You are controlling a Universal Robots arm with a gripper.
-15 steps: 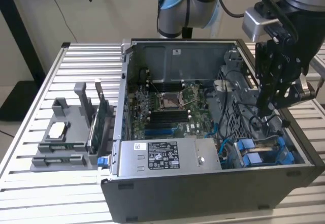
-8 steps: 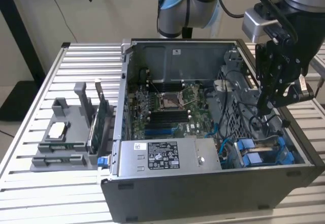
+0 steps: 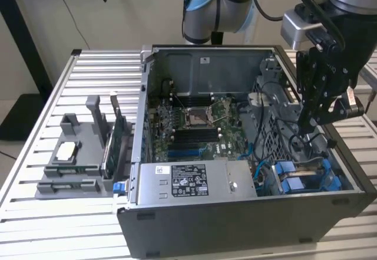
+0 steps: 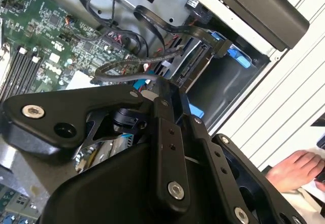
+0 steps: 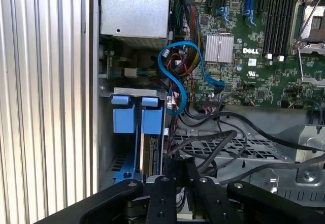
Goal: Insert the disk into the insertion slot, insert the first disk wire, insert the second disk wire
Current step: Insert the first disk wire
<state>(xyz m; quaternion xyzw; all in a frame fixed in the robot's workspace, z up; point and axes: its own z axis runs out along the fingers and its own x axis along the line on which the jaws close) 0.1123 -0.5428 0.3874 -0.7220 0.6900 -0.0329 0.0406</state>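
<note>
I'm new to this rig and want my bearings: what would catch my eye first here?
The open computer case on the slatted table, its green motherboard bared, draws the eye first. At the exterior view's right, the black pincer hangs over the drive bay, where bright blue carriers sit.

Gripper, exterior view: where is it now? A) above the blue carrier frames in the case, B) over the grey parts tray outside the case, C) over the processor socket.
A: the gripper hangs over the blue carrier frames at the exterior view's right, far from tray and socket.
</note>
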